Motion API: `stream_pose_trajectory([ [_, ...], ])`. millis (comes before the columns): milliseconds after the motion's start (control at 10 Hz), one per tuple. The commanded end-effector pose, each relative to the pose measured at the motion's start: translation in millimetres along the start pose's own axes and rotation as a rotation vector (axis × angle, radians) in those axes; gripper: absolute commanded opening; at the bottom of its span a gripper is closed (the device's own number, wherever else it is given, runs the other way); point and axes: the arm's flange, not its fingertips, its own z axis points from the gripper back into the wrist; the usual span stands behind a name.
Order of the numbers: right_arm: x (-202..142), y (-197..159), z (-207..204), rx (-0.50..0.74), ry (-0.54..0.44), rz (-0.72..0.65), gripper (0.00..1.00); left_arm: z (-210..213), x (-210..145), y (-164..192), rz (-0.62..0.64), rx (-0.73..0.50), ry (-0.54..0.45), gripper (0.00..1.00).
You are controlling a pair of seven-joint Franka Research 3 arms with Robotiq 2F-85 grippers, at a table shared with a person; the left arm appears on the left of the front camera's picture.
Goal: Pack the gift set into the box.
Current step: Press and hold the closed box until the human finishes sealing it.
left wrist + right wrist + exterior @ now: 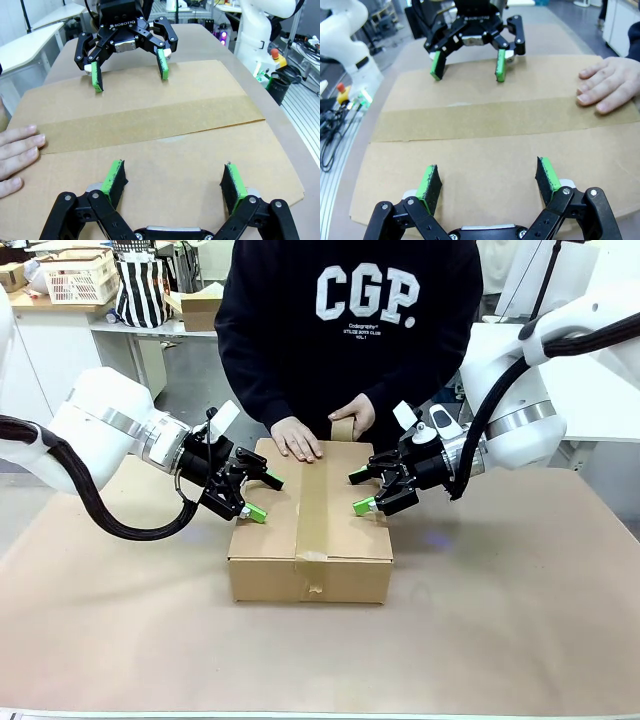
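The large brown corrugated cardboard box [310, 540] sits closed mid-table, a tape strip [313, 495] along its seam. My left gripper [262, 496] and right gripper [360, 492] hover spread wide and empty over its opposite edges. A person's hand [296, 438] presses the far lid.

**Even indoor light, soft shadows, wide-angle bend in the wrist views**

All three pictures are bright and evenly lit from overhead. In the front view the closed brown corrugated cardboard box [310, 530] throws only a faint, soft shadow on the tan paper-covered table [500, 640]. No strong glare; a small purple light glows at the upper middle of the left wrist view. Both wrist views bow straight edges outward near the frame edges, and their backgrounds are slightly soft.
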Motion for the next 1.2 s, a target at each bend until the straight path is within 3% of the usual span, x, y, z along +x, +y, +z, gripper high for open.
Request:
stream_pose_trajectory([
  [0, -0.7, -0.1, -0.8, -0.002, 0.003, 0.000, 1.00, -1.2, -2.0, -1.4, 0.004, 0.000, 0.003, 1.00],
  [1100, -0.7, -0.1, -0.8, -0.002, 0.003, 0.000, 1.00, -1.2, -2.0, -1.4, 0.004, 0.000, 0.003, 1.00],
])
